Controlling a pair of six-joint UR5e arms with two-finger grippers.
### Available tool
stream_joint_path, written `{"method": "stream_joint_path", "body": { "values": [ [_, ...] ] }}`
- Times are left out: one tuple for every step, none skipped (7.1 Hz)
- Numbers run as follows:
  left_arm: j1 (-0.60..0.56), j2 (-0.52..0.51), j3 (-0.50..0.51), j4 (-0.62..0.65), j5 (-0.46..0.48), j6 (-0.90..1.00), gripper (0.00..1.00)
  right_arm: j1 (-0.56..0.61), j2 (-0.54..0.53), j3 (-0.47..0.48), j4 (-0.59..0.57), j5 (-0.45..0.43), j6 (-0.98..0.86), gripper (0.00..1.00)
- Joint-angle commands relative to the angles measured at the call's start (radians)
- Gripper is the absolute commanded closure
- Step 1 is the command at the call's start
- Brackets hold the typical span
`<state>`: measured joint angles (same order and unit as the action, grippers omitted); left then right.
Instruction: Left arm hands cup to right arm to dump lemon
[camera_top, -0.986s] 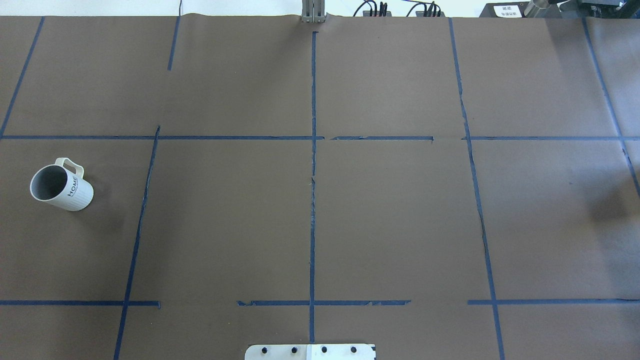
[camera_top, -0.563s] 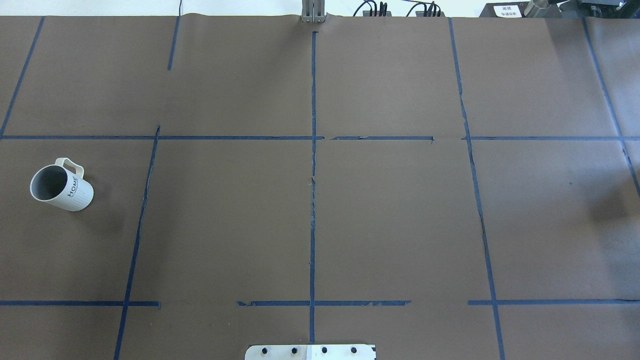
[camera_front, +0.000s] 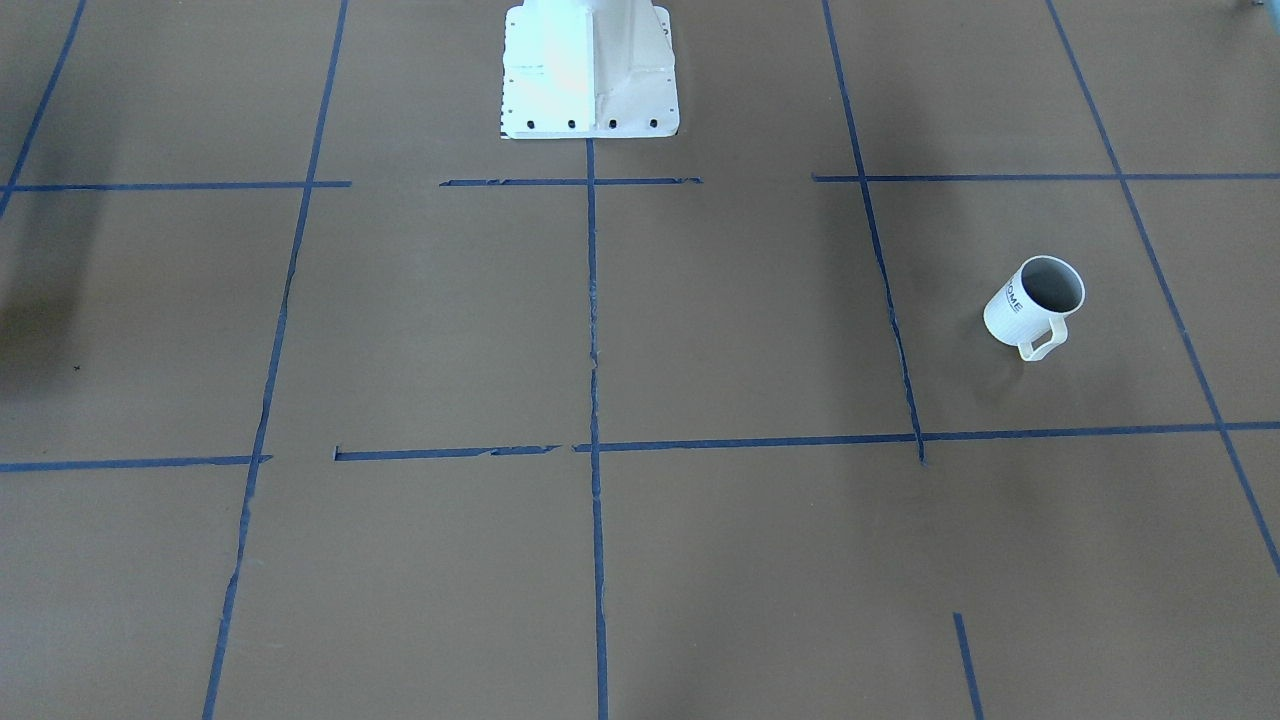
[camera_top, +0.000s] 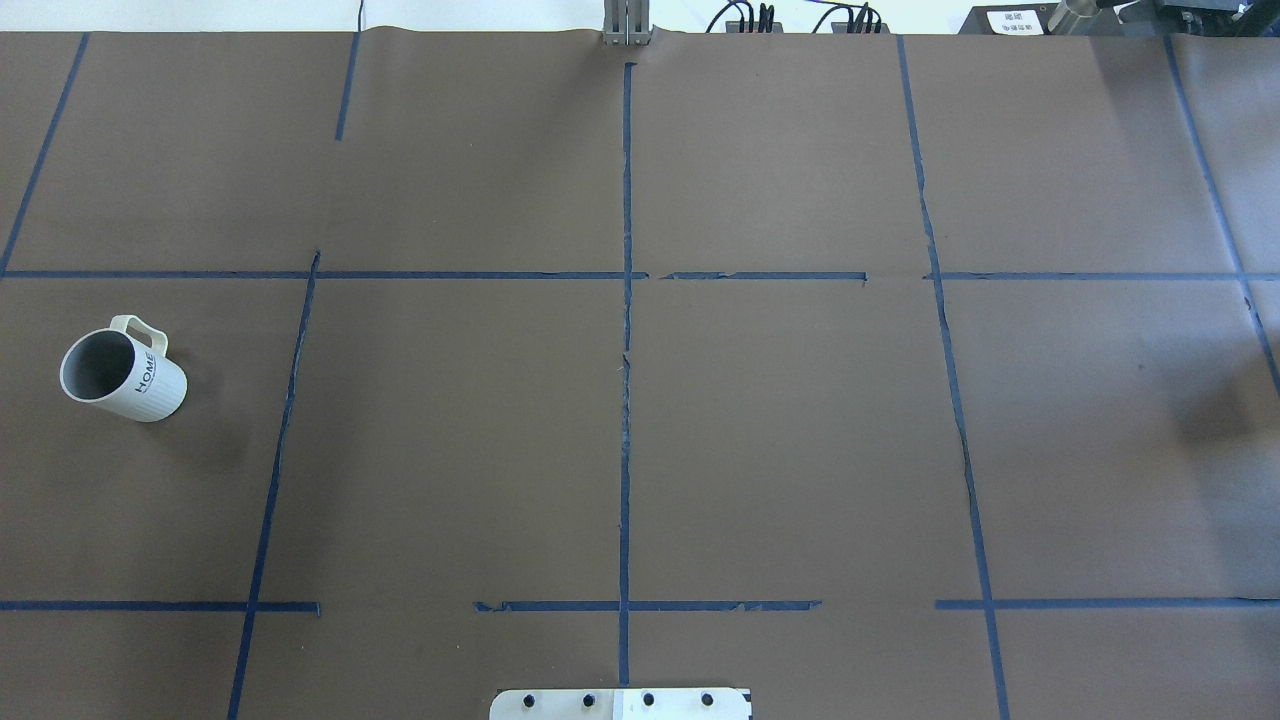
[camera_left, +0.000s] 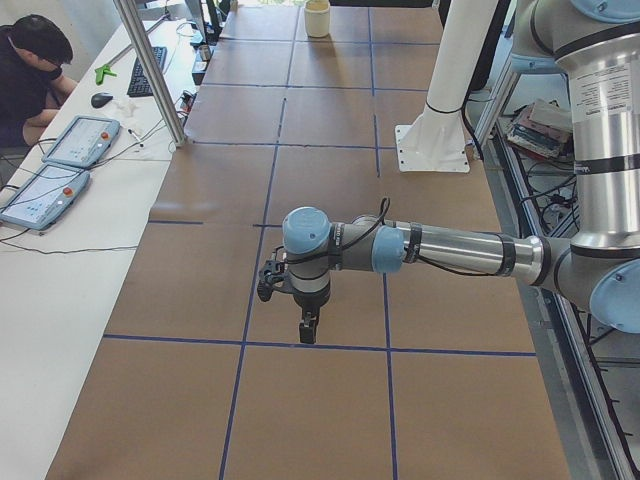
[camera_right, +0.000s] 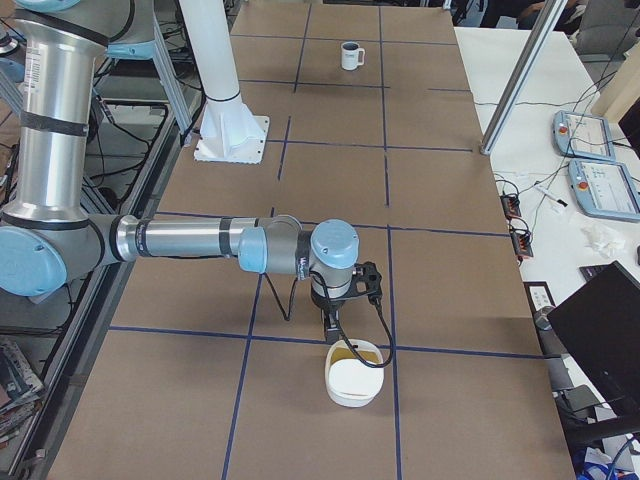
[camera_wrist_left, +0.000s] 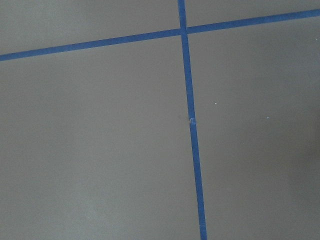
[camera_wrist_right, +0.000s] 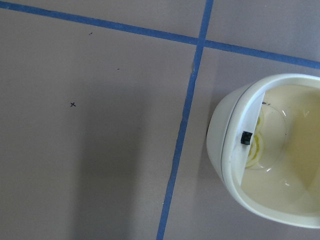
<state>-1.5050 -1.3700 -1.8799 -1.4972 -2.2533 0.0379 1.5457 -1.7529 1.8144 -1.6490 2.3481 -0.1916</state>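
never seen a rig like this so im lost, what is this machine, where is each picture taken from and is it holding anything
It is a robot with two silver-and-blue jointed arms, a left arm and a right arm. Each ends in a two-finger end effector.

Two pictures look down on the brown paper-covered table with its blue tape lines: one from behind the robot, one facing it. Two are taken from the table's ends: one shows the left end effector up close, the other the right end effector. The last two come from cameras on the wrists.

A small white ribbed mug with black HOME lettering stands alone on the robot's left side. A cream round bowl sits close by the right end effector. Neither end effector seems to hold anything. No lemon shows.
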Motion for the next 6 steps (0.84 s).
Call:
{"method": "stream_joint_path", "body": {
  "values": [
    [0.002, 0.000, -0.002, -0.002, -0.002, 0.000, 0.00, -0.006, 0.003, 0.000, 0.000, 0.002, 0.000, 0.00],
    [0.002, 0.000, -0.004, -0.002, -0.002, 0.000, 0.00, -0.007, 0.003, 0.000, 0.000, 0.002, 0.000, 0.00],
    [0.003, 0.000, -0.005, -0.002, -0.002, 0.000, 0.00, -0.010, 0.003, -0.001, 0.000, 0.000, 0.000, 0.00],
    [0.003, 0.000, -0.005, 0.000, -0.002, 0.000, 0.00, -0.010, 0.003, -0.001, 0.000, -0.001, 0.000, 0.00],
    [0.003, 0.000, -0.005, 0.002, -0.003, -0.001, 0.00, -0.027, 0.004, -0.006, 0.002, -0.009, 0.000, 0.00],
    [0.003, 0.000, -0.004, 0.002, -0.002, -0.001, 0.00, -0.027, 0.004, -0.007, 0.002, -0.009, 0.000, 0.00]
  ]
}}
